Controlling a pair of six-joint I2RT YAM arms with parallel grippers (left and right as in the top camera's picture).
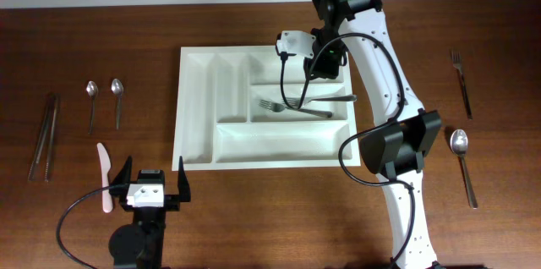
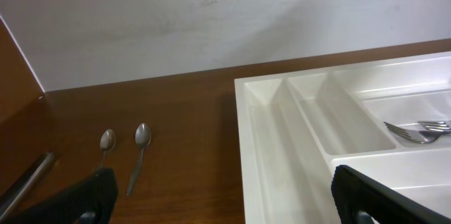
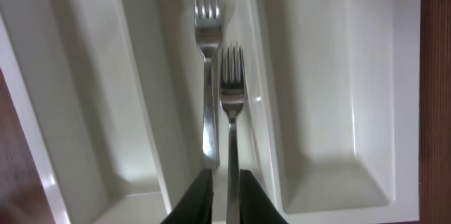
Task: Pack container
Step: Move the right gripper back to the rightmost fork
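Right gripper [image 3: 227, 182] jaws sit almost together and empty, above the tray [image 3: 338, 111] dividers. Left gripper [image 2: 225, 185] gapes wide by the tray's near-left corner. Overhead, the tray lies mid-table [image 1: 254, 214]; spoons [image 1: 117, 89] lie left, close together.

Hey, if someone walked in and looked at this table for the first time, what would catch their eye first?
The big white container in the middle of the brown table, with the right arm bent over it. The right arm's fingers hover above the handle of a fork, next to a second fork lying in a long compartment. The left arm's fingers stand wide open at front left, with spoons lying nearby.
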